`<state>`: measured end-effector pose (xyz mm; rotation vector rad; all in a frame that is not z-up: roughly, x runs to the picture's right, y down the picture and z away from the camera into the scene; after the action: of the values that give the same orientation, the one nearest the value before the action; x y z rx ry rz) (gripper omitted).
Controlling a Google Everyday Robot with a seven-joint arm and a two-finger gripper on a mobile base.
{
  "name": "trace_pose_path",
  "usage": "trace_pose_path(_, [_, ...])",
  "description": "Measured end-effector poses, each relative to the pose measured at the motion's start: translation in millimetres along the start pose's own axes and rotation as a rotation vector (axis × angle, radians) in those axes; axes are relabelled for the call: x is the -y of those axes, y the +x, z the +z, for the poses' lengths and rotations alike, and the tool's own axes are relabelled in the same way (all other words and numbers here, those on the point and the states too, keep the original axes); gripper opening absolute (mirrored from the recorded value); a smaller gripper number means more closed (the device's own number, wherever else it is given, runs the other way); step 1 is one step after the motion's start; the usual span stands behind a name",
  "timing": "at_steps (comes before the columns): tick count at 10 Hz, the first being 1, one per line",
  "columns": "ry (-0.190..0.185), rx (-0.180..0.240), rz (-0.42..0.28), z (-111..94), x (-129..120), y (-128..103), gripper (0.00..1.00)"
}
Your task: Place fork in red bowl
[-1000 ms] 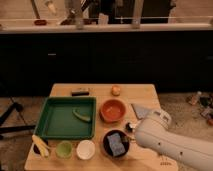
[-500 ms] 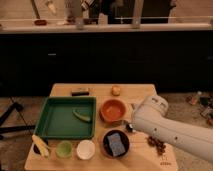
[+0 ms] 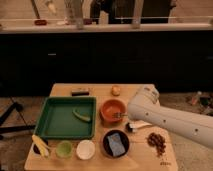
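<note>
The red bowl (image 3: 111,108) stands in the middle of the wooden table, right of the green tray. My white arm reaches in from the lower right and ends beside the bowl's right rim. The gripper (image 3: 121,116) is at that rim and mostly hidden under the arm. A short silvery piece, apparently the fork (image 3: 117,115), shows just inside the bowl's right edge; the rest of it is hidden. The thicker white-handled utensil (image 3: 135,126) lies on the table below the arm, right of the bowl.
The green tray (image 3: 55,120) holds a green item (image 3: 81,115). Along the front stand a dark bowl with a sponge (image 3: 115,143), a small white bowl (image 3: 85,149), a green cup (image 3: 64,148) and a yellow item (image 3: 41,145). Brown bits (image 3: 156,141) lie at right, an orange fruit (image 3: 116,90) and a dark block (image 3: 80,91) at the back.
My arm has swung toward the back of the table, from beside the dark bowl to the red bowl's right rim. The brown bits and the white-handled utensil have come into view.
</note>
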<state>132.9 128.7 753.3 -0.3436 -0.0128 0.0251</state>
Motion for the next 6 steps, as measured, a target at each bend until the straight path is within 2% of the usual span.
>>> trace_pose_path(6, [-0.02, -0.014, -0.019, 25, 44, -20, 0.0])
